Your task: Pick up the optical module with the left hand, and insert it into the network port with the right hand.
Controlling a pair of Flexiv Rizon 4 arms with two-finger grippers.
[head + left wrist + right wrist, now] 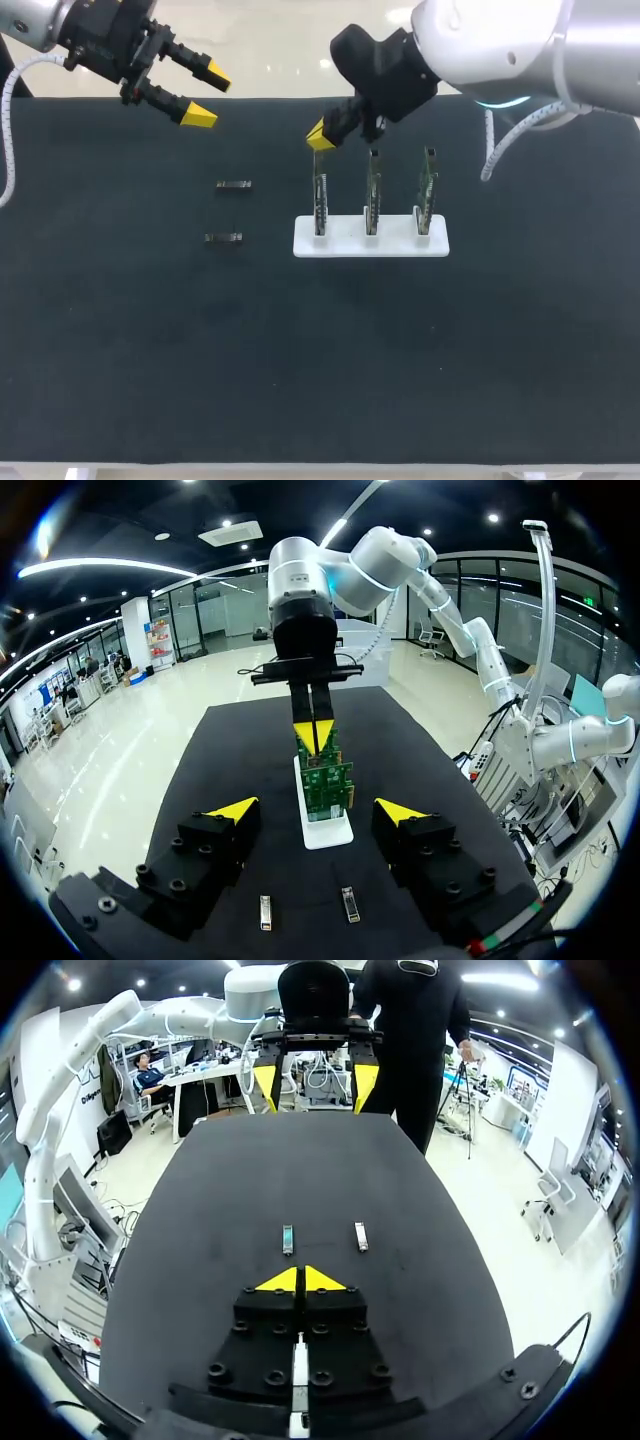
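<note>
Two small dark optical modules lie on the black mat, one farther back (233,185) and one nearer the front (223,238). My left gripper (208,95) hangs open above the mat's back left corner, holding nothing. In the left wrist view the modules (265,912) (348,903) lie under and just ahead of its fingers (318,810). My right gripper (322,135) is shut and empty, just above the leftmost of three upright circuit boards (320,195). In the right wrist view its closed tips (300,1280) point at the modules (288,1239) (361,1236).
A white stand (370,245) in the middle of the mat holds the three boards side by side, the others in the middle (372,190) and on the right (428,190). Black mat (320,380) covers the table up to its front edge.
</note>
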